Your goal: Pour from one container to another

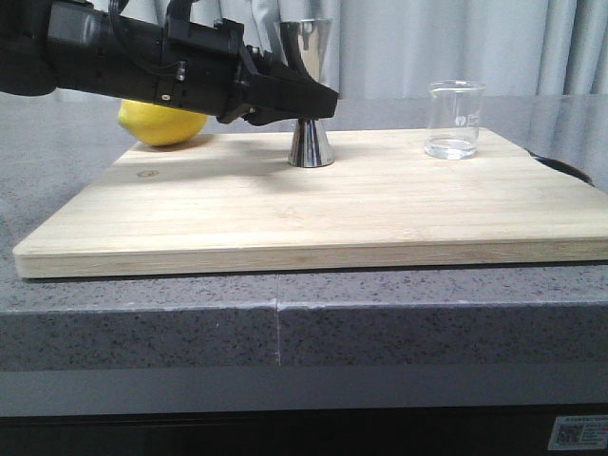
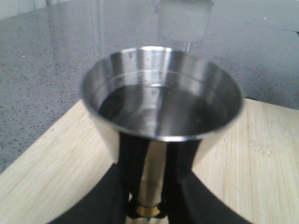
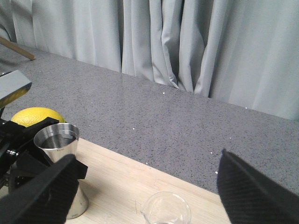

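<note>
Cup [image 1: 455, 120] stands upright near the board's [image 1: 313, 204] far right corner, below the wide-open right end effector [image 3: 145, 186]. Jigger [image 1: 310, 95], upright mid-board near the far edge, has the left end effector [image 1: 309, 100] closed around its waist.

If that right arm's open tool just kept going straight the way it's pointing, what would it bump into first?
Most likely the curtain behind the table: in the right wrist view the glass cup sits low between the spread fingers of the right tool, with the steel jigger off to one side. Depth is hard to judge.
</note>
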### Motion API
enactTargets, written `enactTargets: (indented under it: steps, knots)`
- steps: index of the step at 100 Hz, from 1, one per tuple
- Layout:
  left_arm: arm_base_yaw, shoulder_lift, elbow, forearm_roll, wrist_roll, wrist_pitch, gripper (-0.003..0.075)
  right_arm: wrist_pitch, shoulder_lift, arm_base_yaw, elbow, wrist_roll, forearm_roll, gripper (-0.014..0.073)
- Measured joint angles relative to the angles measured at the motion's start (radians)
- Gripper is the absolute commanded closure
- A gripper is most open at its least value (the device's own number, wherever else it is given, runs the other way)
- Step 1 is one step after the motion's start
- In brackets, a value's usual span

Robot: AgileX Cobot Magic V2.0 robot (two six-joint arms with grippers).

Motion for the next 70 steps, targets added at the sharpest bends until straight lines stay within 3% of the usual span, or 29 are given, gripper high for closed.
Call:
enactTargets:
  steps: [15, 47, 70]
  knots:
    - [0.0, 0.0, 0.0, 0.0, 0.0, 0.0, 0.0548, 0.0, 0.0, 0.0, 0.0, 0.0, 0.0, 0.0041]
    - [0.0, 0.001, 0.0, 0.013, 0.0, 0.0, 0.0471, -0.001, 0.0, 0.0, 0.0, 0.0, 0.0, 0.0041]
    - [0.0, 0.001, 0.0, 0.014, 0.0, 0.0, 0.0208, -0.001, 0.0, 0.0, 0.0, 0.0, 0.0, 0.0041]
